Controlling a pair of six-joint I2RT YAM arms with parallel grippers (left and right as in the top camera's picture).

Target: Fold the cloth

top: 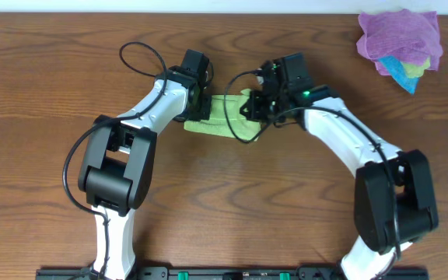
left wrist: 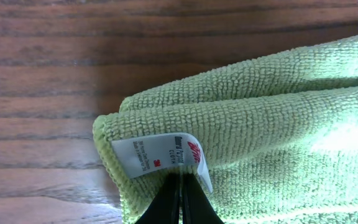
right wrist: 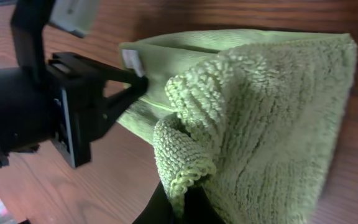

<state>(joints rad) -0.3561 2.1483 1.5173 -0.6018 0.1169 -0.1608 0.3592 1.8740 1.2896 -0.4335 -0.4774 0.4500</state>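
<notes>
The lime-green cloth (top: 225, 117) lies bunched and doubled over on the wooden table, held between both grippers. My left gripper (top: 201, 107) is at its left end, shut on the corner that carries the white tag (left wrist: 157, 155); in the left wrist view the black fingers (left wrist: 180, 180) meet just under the tag. At the cloth's right end my right gripper (top: 252, 109) is shut on a stitched corner edge, which droops over its fingers (right wrist: 180, 202). The right wrist view shows the cloth (right wrist: 260, 124) folded in layers, with the left gripper (right wrist: 132, 84) across from it.
A pile of purple, blue and yellowish cloths (top: 401, 39) sits at the table's far right corner. Both white arms curve in from the near edge, with cables looping near the wrists.
</notes>
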